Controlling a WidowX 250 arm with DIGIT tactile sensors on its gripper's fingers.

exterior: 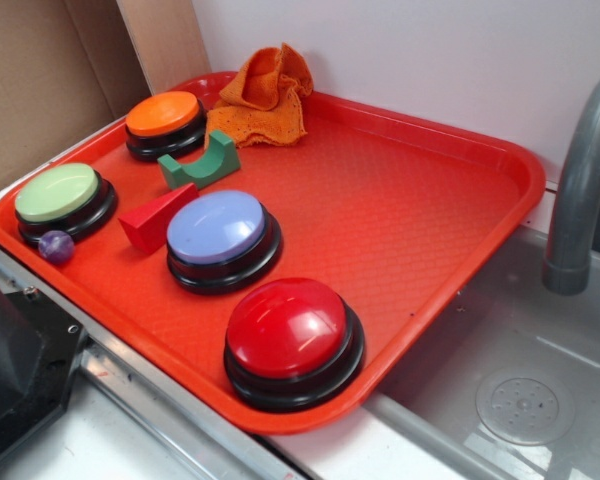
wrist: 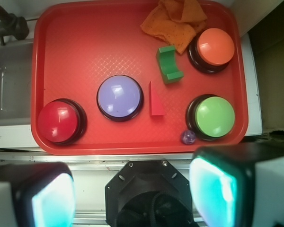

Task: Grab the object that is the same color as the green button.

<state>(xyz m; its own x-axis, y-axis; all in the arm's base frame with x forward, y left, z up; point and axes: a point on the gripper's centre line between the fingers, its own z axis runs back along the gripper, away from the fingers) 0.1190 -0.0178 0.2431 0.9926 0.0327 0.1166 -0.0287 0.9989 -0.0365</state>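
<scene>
Fingers [wrist: 132,189] spread, empty | arch-notched green block [wrist: 169,64] — beside glossy domed green button [wrist: 214,116]

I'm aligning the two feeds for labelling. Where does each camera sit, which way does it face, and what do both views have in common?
Exterior: beside the tray, angled down across it; sink and faucet at right; no robot part clearly shows.
Wrist: high above, looking straight down at the tray; the gripper fills the bottom edge, its fingers wide apart, holding nothing.
Shared: green button, green block, red wedge, purple ball, orange cloth.
</scene>
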